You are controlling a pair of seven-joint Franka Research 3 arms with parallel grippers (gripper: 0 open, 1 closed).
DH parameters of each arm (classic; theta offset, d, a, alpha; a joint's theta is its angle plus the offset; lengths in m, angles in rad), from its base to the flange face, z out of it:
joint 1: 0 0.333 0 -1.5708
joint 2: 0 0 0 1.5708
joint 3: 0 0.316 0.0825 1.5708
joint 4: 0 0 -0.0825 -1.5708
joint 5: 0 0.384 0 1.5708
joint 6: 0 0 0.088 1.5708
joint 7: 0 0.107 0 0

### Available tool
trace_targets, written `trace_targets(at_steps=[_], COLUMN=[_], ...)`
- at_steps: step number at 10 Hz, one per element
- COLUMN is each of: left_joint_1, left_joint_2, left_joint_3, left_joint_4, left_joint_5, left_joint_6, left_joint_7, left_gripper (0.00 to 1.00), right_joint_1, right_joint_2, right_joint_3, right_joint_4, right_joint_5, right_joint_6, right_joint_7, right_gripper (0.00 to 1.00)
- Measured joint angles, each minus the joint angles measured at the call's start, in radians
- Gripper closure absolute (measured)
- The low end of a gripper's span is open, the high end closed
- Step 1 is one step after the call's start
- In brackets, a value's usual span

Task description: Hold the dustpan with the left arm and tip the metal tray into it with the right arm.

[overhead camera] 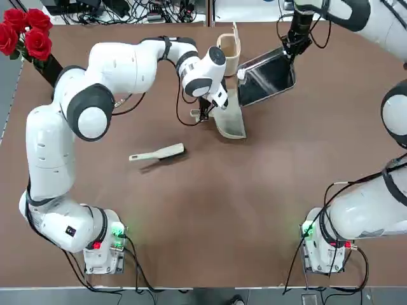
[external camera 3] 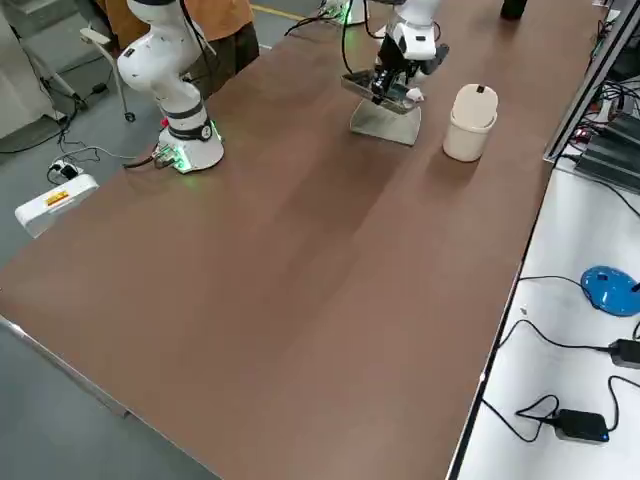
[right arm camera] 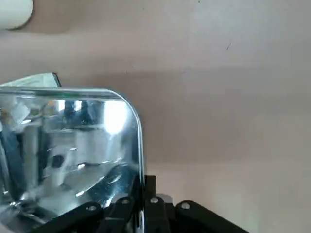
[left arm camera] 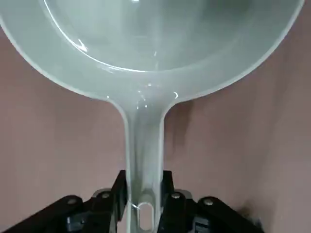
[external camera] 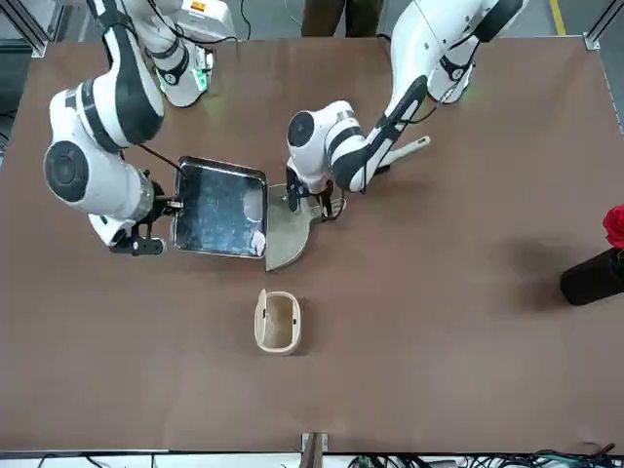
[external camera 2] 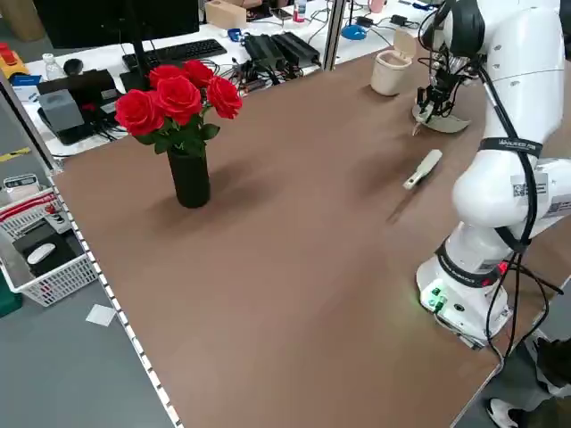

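- Tray (overhead camera: 267, 77): a shiny metal pan, held at its far rim by the right gripper (right arm camera: 144, 204), sits toward the far side of the table, its near-left edge over the dustpan (overhead camera: 232, 117).
- The right gripper's fingers are pinched on the tray's thin raised rim, as the right wrist view shows; a few pale scraps lie at the tray's lower edge in the front view.
- The left gripper (left arm camera: 143, 204) is clamped on the dustpan's short straight handle, fingers pressed against both sides of it, the scoop's mouth facing the tray.
- Handling, by judgement: the tray looks stiff and light but slick, so a rim pinch could let it swivel as it tilts; a hold at a corner or mid-rim with a slow tilt seems safest.
- The dustpan looks like light, rigid plastic; held only by its handle, it may twist if the tray's edge pushes on it.
- Edges: the tray's rounded corner overlaps the dustpan's flat lip, leaving scraps little gap to slip through.
- A small bin stands just beyond the dustpan, close to both arms, and could be knocked as the tray rises.
- A brush (overhead camera: 157, 153) lies apart on the near side; roses (overhead camera: 25, 32) stand at the far left corner, well apart, with open brown table (overhead camera: 254, 210) elsewhere.
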Motion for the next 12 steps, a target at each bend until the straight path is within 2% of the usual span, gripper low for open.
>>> trace_targets(at_steps=[5,8,10,12], left_joint_1=[0.001,0.002,0.002,0.002], left_joint_2=[0.000,0.000,0.000,0.000], left_joint_3=[0.004,0.005,0.005,0.006], left_joint_4=[0.005,0.006,0.007,0.007], left_joint_5=[0.000,0.000,0.000,0.000], left_joint_6=[0.000,0.000,0.000,0.000], left_joint_7=[-0.002,-0.004,-0.004,-0.004], left_gripper=[0.68,0.68,0.68,0.68], right_joint_1=[0.008,0.011,0.039,0.094], right_joint_2=[0.000,0.003,0.046,0.123], right_joint_3=[0.174,0.246,0.283,0.296], right_joint_4=[-0.007,0.012,0.083,0.164], right_joint_5=[-0.129,-0.225,-0.323,-0.387], right_joint_6=[-0.020,-0.064,-0.164,-0.220], right_joint_7=[0.227,0.326,0.375,0.426], right_gripper=[0.95,0.95,0.95,0.95])
